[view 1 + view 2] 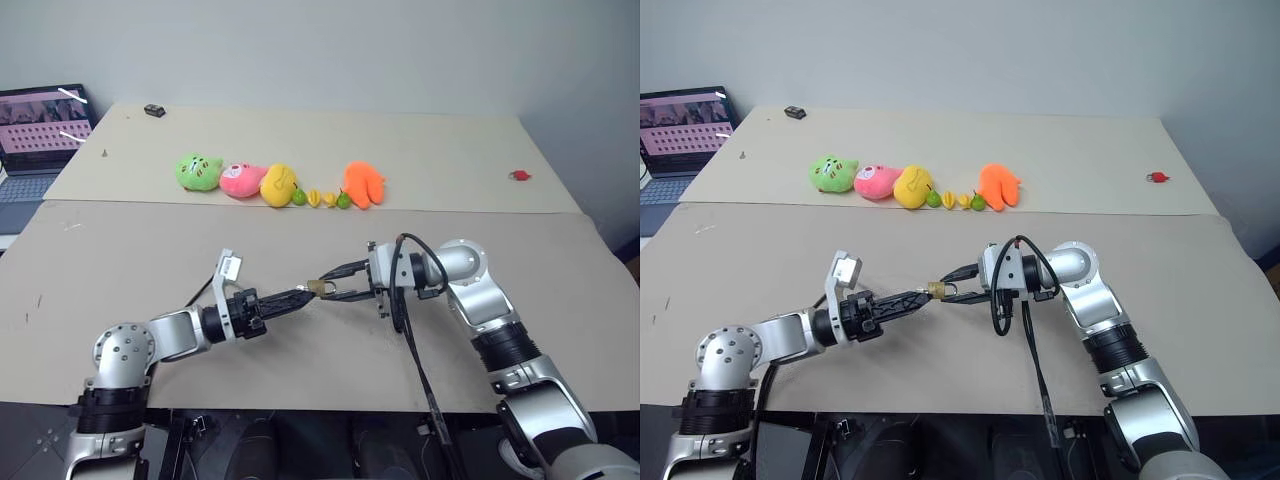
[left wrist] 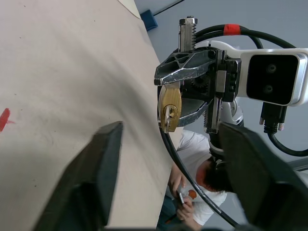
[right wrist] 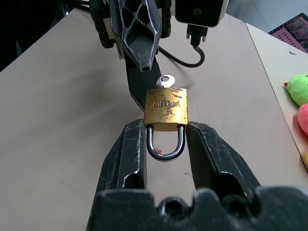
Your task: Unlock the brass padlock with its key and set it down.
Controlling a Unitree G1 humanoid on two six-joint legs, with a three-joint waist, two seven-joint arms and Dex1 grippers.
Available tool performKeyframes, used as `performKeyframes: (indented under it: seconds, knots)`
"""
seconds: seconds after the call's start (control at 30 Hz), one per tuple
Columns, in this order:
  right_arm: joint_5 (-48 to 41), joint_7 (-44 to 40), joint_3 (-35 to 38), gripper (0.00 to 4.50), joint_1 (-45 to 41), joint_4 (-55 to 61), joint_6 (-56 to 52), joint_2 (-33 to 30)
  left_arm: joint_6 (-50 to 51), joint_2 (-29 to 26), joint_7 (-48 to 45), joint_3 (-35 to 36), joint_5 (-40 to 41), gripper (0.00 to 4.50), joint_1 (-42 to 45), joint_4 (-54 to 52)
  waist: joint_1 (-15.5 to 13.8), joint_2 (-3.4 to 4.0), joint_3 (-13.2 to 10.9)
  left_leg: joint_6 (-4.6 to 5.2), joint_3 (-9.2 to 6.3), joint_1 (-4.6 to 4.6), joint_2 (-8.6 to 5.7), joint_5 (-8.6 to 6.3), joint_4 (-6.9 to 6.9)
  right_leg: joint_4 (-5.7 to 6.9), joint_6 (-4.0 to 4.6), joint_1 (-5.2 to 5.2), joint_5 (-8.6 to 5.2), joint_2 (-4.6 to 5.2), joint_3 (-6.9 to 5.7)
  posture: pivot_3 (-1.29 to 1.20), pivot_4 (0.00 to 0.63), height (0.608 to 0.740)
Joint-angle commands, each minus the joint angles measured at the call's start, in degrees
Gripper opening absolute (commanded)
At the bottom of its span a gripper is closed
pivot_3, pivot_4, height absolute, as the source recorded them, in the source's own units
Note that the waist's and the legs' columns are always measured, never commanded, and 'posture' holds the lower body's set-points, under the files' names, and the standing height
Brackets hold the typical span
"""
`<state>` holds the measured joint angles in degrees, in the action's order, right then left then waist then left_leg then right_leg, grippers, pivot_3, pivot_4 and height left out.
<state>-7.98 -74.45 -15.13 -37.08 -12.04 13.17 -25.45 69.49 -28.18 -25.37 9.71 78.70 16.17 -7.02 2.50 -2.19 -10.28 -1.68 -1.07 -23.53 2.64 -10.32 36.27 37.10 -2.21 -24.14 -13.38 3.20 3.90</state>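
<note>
Holding the small boxy brass padlock (image 3: 165, 108) by its brass body, right gripper (image 3: 166, 144) pinched shut on it, above the tan table's (image 1: 150, 260) near-edge middle. Silvery key (image 3: 165, 81) sits in the keyhole. Left gripper (image 2: 168, 159) part-open, holding nothing, just beside the key. Next: probably pinch the key and twist.

This looks like a robotics lab or test room: two plain tables (image 1: 120, 260) pushed together under brown paper against a bare grey wall (image 1: 330, 50), a laptop (image 1: 40, 130) running at one side, and plush toys (image 1: 278, 184) laid in a neat row as props. A seated person (image 2: 199, 163) shows beyond the table edge.
</note>
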Motion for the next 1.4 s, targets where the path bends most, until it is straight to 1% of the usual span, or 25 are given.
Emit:
performKeyframes:
  seconds: [0.03, 0.13, 0.33, 0.4, 0.43, 0.47, 0.5, 0.8, 0.9, 1.17, 1.4]
  knots:
    - [-1.0, 0.7, 0.8, 0.87, -0.8, 1.7, 0.2, -0.3, -0.2, 0.1, -1.3, -0.4, -0.5, 2.82, 1.2, -1.3, 0.0, 0.00, 0.0, 0.00, 0.00, -0.01, 0.00, 0.00, 0.00, 0.00, 0.00, 0.00, 0.00, 0.00, 0.00, 0.00, 0.150, 0.722]
    - [-1.0, 0.8, 0.7, 0.87, -0.6, 1.8, 0.2, -0.3, -0.5, 0.7, -0.9, -0.1, -0.6, 2.82, 1.8, -0.9, -0.1, 0.00, 0.0, 0.00, -0.01, -0.03, 0.00, 0.00, 0.00, -0.01, 0.00, -0.02, 0.00, 0.00, 0.00, 0.00, 0.150, 0.722]
    - [-0.8, 0.7, 0.6, 0.87, -0.6, 1.4, 0.4, -0.4, -0.3, 2.3, 1.6, 2.8, 3.1, 2.82, 3.8, 2.0, 0.0, 0.00, 0.0, 0.00, -0.01, -0.02, 0.00, 0.00, 0.00, 0.00, 0.00, -0.01, 0.00, 0.00, 0.00, 0.00, 0.150, 0.722]
    - [-0.8, 0.7, 0.6, 0.87, -0.6, 1.3, 0.5, -0.4, 0.0, 2.2, 1.6, 3.1, 3.4, 2.33, 3.8, 2.2, 0.0, 0.00, 0.0, 0.00, -0.02, -0.03, 0.00, 0.00, 0.00, 0.00, 0.00, -0.01, 0.00, 0.00, 0.00, 0.00, 0.150, 0.722]
    - [-0.8, 0.7, 0.6, 0.87, -0.6, 1.3, 0.5, -0.4, 0.2, 2.0, 1.4, 3.0, 3.2, 2.16, 3.7, 2.0, 0.0, 0.00, 0.0, 0.00, -0.01, -0.03, -0.01, 0.00, 0.00, -0.01, 0.00, -0.01, 0.00, 0.01, 0.00, 0.00, 0.150, 0.722]
    - [-0.8, 0.7, 0.6, 0.87, -0.6, 1.3, 0.5, -0.4, 0.5, 1.9, 1.3, 2.9, 3.2, 1.71, 3.6, 1.9, 0.0, 0.00, 0.0, 0.00, -0.01, -0.03, -0.01, 0.00, 0.00, -0.01, 0.00, -0.01, 0.00, 0.01, 0.00, 0.00, 0.150, 0.722]
    - [-0.8, 0.7, 0.6, 0.87, -0.6, 1.2, 0.5, -0.4, 0.9, 1.5, 1.0, 2.4, 2.8, 1.43, 3.4, 1.5, 0.0, 0.00, 0.0, 0.00, -0.01, -0.03, -0.01, 0.00, 0.00, -0.01, -0.01, -0.01, 0.00, 0.01, 0.00, 0.00, 0.150, 0.722]
    - [-0.7, 0.7, 0.5, 0.87, -0.5, 1.0, 0.8, -0.4, 4.1, 0.9, 0.4, 1.4, 4.7, 1.43, 2.4, 0.5, 0.0, 0.00, 0.0, 0.00, -0.01, -0.03, -0.01, 0.00, 0.00, -0.01, 0.00, -0.02, 0.00, 0.01, 0.00, 0.00, 0.150, 0.722]
    - [-0.6, 0.8, 0.5, 0.87, -0.5, 0.8, 0.9, -0.3, 5.2, 0.0, 0.3, 2.2, 6.3, 1.43, 1.4, 0.2, 0.0, 0.00, 0.0, 0.00, -0.01, -0.03, 0.00, 0.00, -0.01, -0.01, -0.01, -0.02, 0.00, 0.00, 0.00, 0.00, 0.150, 0.722]
    - [-0.6, 0.5, 0.3, 0.87, 0.4, 0.7, 1.0, -0.7, 3.2, -0.2, 2.9, 5.0, 7.9, 1.43, 0.2, 1.9, 0.0, 0.00, 0.0, 0.00, -0.01, -0.02, 0.00, 0.00, -0.01, -0.01, 0.00, -0.02, -0.01, 0.01, 0.00, 0.00, 0.150, 0.722]
    - [-0.7, 0.3, 0.2, 0.87, -0.2, 0.3, 1.0, -0.3, 3.0, 0.1, 2.3, 3.9, 6.9, 1.43, 0.4, 1.6, 0.0, 0.00, 0.0, 0.00, -0.01, -0.02, 0.00, 0.00, -0.01, -0.01, 0.00, -0.02, -0.01, 0.00, 0.00, 0.00, 0.150, 0.722]
